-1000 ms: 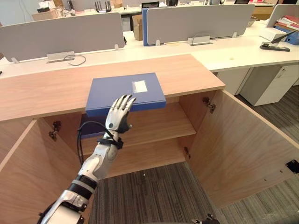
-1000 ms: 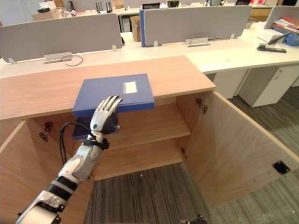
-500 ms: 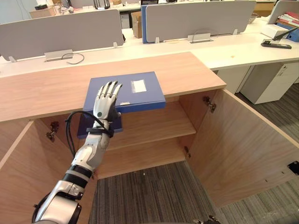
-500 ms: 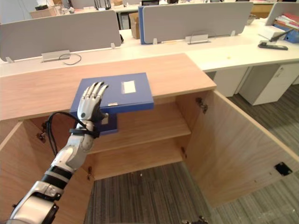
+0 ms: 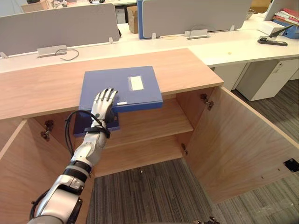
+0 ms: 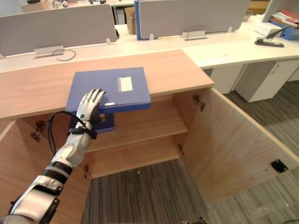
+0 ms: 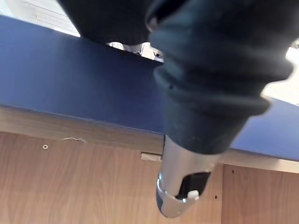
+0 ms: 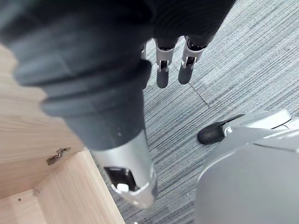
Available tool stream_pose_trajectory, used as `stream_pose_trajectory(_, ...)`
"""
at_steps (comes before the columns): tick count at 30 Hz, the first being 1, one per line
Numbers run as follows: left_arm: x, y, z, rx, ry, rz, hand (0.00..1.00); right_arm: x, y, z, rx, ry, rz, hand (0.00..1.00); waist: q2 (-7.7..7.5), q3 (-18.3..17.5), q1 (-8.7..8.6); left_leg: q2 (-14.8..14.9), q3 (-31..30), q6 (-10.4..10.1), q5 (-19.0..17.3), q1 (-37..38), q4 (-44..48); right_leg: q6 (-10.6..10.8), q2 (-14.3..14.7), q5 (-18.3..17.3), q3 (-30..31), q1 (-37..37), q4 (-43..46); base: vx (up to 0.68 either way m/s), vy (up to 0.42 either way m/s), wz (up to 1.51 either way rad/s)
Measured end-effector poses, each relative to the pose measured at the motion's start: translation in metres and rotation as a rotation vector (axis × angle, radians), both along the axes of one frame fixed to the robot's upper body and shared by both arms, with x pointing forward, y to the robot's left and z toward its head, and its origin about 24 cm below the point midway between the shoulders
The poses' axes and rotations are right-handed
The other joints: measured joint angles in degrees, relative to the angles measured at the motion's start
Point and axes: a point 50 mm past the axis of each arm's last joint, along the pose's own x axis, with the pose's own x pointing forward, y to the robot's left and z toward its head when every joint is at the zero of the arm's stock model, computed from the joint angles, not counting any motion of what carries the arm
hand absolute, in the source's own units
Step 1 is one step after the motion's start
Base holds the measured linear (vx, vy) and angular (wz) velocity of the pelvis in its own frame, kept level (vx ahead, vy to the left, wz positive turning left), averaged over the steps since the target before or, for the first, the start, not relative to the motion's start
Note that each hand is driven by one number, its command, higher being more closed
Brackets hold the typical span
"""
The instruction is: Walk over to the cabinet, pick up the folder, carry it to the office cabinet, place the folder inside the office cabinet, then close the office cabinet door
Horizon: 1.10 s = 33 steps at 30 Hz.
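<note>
One step done: cabinet (image 5: 187, 70) reached. Left hand (image 5: 103, 106) laid flat on folder (image 5: 140, 95) corner, fingers straight, nothing pinched. Right hand (image 8: 162, 70) hung relaxed, empty. Lift, carry, stowing, shutting left.

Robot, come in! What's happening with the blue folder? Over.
Left hand open, fingers flat on folder. Right hand open, low over carpet. Folder on cabinet top, overhanging its edge. Both doors open.
</note>
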Motion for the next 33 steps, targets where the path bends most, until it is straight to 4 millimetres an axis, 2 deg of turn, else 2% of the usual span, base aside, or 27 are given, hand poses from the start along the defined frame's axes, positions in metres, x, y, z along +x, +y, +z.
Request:
stream_pose_trajectory(10,0.022,0.017,0.009,0.076,0.042,0.072,0.00,-0.011,0.000,-0.002,0.006,0.025,-0.009,0.00,-0.06,0.0,-1.55,0.0,0.1,0.0,0.0,0.1,0.0,-0.1,0.0,0.1,0.1,0.0,0.0,0.00,0.000,0.00)
stream_pose_trajectory(11,0.024,0.021,0.009,0.082,0.048,0.093,1.00,-0.011,0.001,-0.002,0.007,0.028,-0.010,0.00,-0.11,0.1,-1.92,0.0,0.1,0.0,0.0,0.1,0.0,-0.1,0.0,0.1,0.2,0.0,0.0,0.00,0.000,0.00)
stream_pose_trajectory(19,0.033,0.024,0.026,0.106,-0.030,0.141,1.00,-0.015,0.004,-0.004,0.021,0.036,-0.037,0.00,-0.35,0.2,-2.58,0.1,0.9,-0.1,-0.1,0.1,0.0,-0.2,0.1,0.3,1.0,-0.4,0.0,0.00,0.000,-0.05)
stream_pose_trajectory(33,0.036,0.024,0.022,0.149,-0.023,0.149,1.00,-0.016,0.004,-0.004,0.020,0.030,-0.068,0.00,-0.33,0.2,-2.57,0.1,1.3,-0.2,-0.1,0.2,0.0,-0.1,0.1,0.9,1.6,-0.5,-0.2,-0.03,0.002,-0.02)
